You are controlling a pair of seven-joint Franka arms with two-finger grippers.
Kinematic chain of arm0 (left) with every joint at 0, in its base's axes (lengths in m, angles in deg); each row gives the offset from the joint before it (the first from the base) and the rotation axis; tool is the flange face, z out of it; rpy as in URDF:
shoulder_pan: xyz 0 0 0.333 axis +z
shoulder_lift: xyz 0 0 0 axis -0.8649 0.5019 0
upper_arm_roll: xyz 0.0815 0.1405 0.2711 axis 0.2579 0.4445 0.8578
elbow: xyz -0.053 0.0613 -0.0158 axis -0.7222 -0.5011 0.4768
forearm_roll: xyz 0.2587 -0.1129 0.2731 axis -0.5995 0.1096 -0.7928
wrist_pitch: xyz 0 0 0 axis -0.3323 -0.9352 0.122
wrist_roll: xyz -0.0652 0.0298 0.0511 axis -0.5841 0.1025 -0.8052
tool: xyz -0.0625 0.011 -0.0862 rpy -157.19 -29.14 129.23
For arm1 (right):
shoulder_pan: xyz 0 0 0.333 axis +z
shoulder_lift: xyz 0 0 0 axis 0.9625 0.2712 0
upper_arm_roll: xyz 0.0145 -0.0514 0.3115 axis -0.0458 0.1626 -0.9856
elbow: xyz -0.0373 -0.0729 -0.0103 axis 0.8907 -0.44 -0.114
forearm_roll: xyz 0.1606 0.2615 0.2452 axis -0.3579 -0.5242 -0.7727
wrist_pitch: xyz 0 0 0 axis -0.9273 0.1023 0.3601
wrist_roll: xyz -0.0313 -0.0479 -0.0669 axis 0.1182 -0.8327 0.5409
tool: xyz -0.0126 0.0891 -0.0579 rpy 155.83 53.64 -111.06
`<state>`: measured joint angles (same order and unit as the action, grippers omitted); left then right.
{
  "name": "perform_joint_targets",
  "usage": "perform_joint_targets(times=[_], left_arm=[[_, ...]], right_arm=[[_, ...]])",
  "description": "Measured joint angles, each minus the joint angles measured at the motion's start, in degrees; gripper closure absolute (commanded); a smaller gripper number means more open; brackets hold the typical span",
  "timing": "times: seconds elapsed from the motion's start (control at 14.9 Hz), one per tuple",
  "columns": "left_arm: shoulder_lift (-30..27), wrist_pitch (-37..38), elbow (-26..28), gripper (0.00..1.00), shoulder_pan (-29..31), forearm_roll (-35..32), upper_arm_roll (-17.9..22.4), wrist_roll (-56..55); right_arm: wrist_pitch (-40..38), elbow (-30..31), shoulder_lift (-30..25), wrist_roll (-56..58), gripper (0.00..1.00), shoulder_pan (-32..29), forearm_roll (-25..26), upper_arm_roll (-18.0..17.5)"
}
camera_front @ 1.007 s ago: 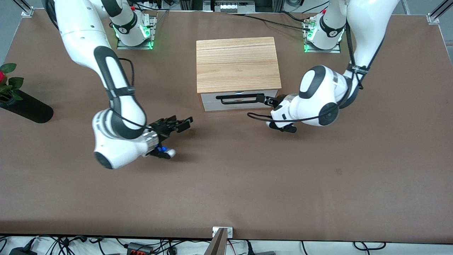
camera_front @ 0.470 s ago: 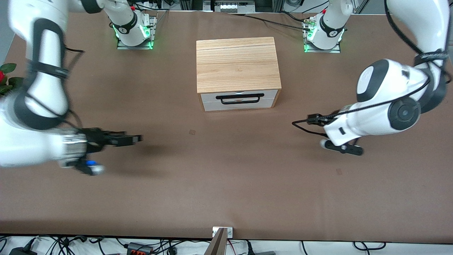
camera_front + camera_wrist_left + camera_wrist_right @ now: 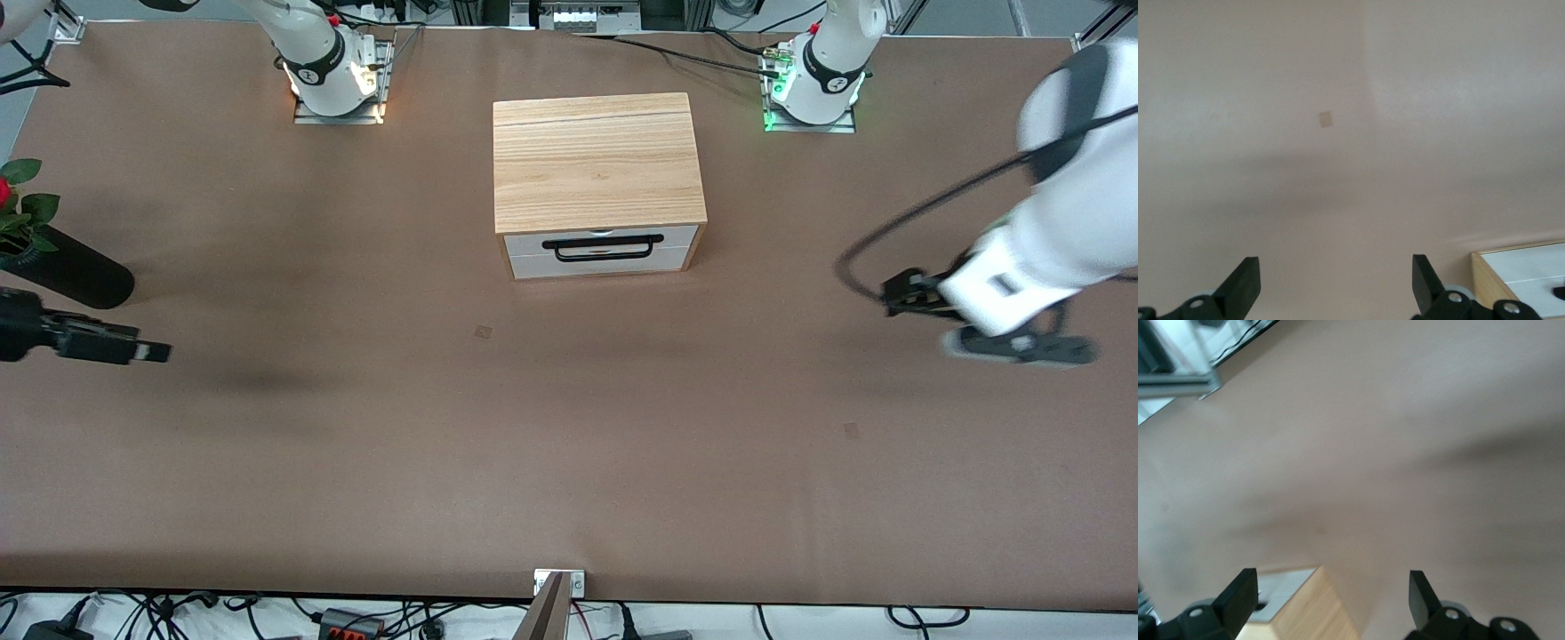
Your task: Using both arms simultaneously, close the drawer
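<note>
The light-wood cabinet (image 3: 596, 160) stands mid-table. Its drawer (image 3: 676, 242), a white front with a black bar handle (image 3: 603, 247), sits flush in the cabinet. My left gripper (image 3: 893, 295) hangs over the table toward the left arm's end, well away from the drawer, open and empty. In the left wrist view the left gripper (image 3: 1336, 287) has its jaws wide apart, with a cabinet corner (image 3: 1521, 273) at the edge. My right gripper (image 3: 147, 352) is over the table's edge at the right arm's end. In the right wrist view the right gripper (image 3: 1331, 597) is open and empty, with the cabinet (image 3: 1308, 607) far off.
A black vase with a red flower (image 3: 67, 271) lies close by the right gripper at the table's edge. A small square mark (image 3: 483, 332) is on the brown table (image 3: 569, 462). The arm bases (image 3: 333, 80) (image 3: 813, 84) stand beside the cabinet's back.
Both arms have swung outward away from the drawer, the left toward its end of the table, the right toward the vase. The drawer has stayed flush in the cabinet.
</note>
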<state>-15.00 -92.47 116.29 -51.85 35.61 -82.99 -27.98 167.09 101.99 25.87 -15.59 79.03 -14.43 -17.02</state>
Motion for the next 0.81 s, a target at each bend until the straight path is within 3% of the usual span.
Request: perform_joint_targets(times=[0.13,0.34,0.47,0.6,0.67,0.81], left_arm=[[-3.95,-0.50,3.32,0.00,-1.73,2.19,5.75,0.80],[-10.78,-5.14,11.75,0.00,-8.10,2.20,11.86,0.64],[-14.78,-6.44,17.60,0.00,-10.79,2.21,14.55,0.57],[-17.24,-6.87,21.17,0.00,-10.90,2.45,15.40,0.57],[-17.91,-6.92,21.95,0.00,-10.90,2.50,15.65,0.57],[-18.36,-7.02,22.46,0.00,-10.89,2.51,15.79,0.95]], right_arm=[[1.45,-0.75,-0.28,0.26,0.00,0.04,4.46,0.58],[8.14,1.05,-3.70,0.26,0.00,0.20,14.28,-1.76],[13.62,7.66,-9.58,0.25,0.00,-0.73,24.82,-7.04],[17.72,17.01,-16.27,0.30,0.00,-3.02,34.54,-14.52],[18.57,21.57,-19.29,0.37,0.00,-4.00,36.99,-17.42],[18.07,28.35,-24.22,0.99,0.00,-4.77,38.13,-19.75]])
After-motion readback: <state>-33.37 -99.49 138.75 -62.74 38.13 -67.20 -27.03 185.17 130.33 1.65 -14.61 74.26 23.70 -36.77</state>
